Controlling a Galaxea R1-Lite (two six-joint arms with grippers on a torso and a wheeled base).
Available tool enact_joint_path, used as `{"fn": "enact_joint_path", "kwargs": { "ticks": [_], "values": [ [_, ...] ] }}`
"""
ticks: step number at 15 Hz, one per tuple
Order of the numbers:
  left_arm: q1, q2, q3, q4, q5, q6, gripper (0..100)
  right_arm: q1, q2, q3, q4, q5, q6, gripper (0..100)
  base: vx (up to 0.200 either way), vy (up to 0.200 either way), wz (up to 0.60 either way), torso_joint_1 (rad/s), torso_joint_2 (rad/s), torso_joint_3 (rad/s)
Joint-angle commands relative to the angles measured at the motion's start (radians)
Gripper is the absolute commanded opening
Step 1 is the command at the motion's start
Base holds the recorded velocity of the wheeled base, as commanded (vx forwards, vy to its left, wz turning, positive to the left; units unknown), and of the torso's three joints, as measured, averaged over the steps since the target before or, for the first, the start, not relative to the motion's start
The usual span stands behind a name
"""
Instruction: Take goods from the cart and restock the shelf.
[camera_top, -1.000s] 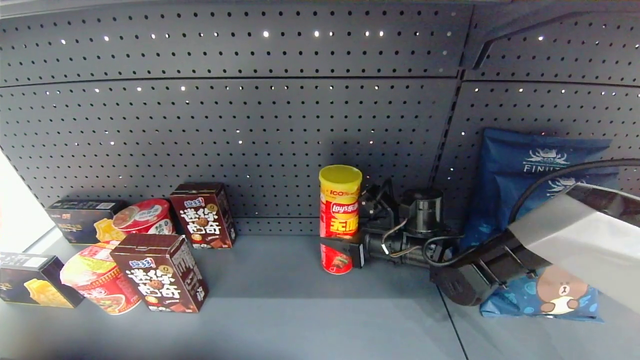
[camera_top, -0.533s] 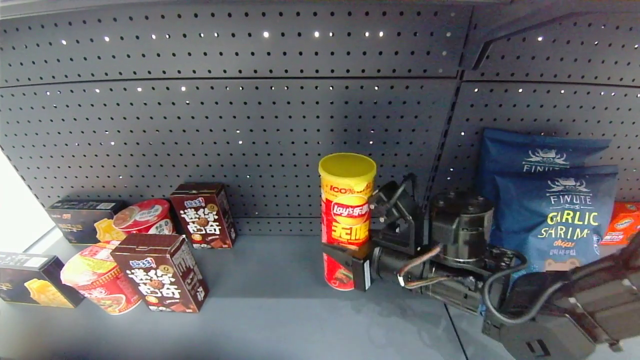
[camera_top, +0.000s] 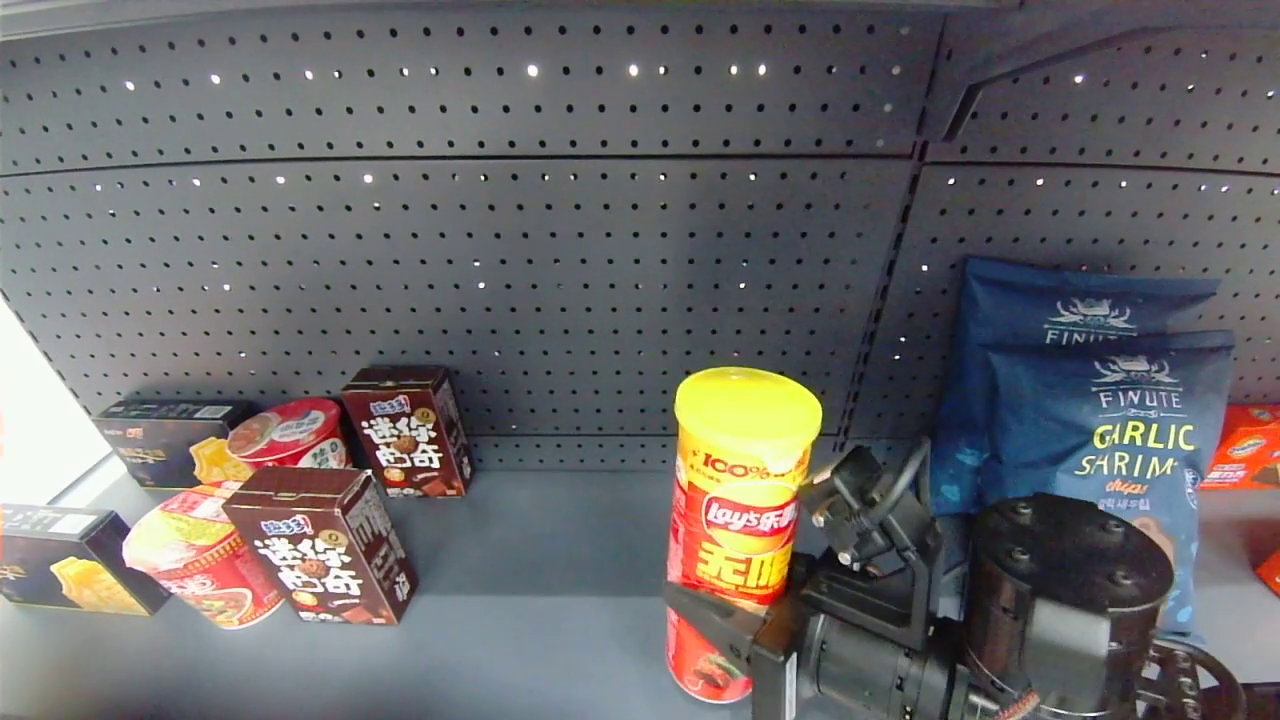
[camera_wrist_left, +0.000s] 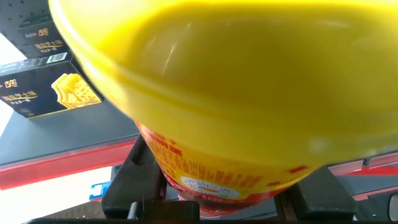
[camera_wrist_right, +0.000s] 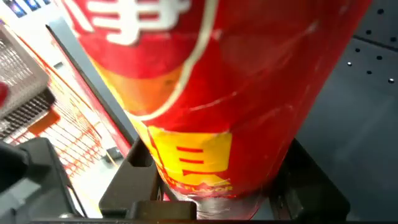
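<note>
Head view: a tall cylindrical red chip can (camera_top: 738, 520) with a yellow plastic lid is upright at lower centre-right, above the grey metal shelf (camera_top: 520, 560). The black right gripper (camera_top: 722, 640) pinches its lower part. Left wrist view: the left gripper (camera_wrist_left: 217, 199) clamps a yellow-topped red container (camera_wrist_left: 249, 93) at bottom centre. Right wrist view: black fingers (camera_wrist_right: 134, 180) press the can's sides.

Chip can (camera_top: 738, 530) red, yellow lid; bags (camera_top: 1110, 440) blue; pegboard (camera_top: 500, 250) grey, perforated.

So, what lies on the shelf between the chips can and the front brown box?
Nothing. In the head view that stretch of grey shelf is bare from the front brown box to the can.
</note>
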Motion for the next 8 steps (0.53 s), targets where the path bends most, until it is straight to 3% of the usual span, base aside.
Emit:
{"fn": "enact_joint_path", "kwargs": {
  "ticks": [1,8],
  "values": [
    [0.002,0.000,-0.001,0.000,0.006,0.002,0,-0.002,-0.005,0.052,-0.013,0.002,0.004,0,0.000,0.000,0.00,0.000,0.00,0.000],
    [0.002,-0.002,-0.001,-0.003,0.028,0.002,0,-0.042,0.138,0.058,-0.136,0.002,0.001,0,0.000,0.000,0.00,0.000,0.00,0.000]
  ]
}}
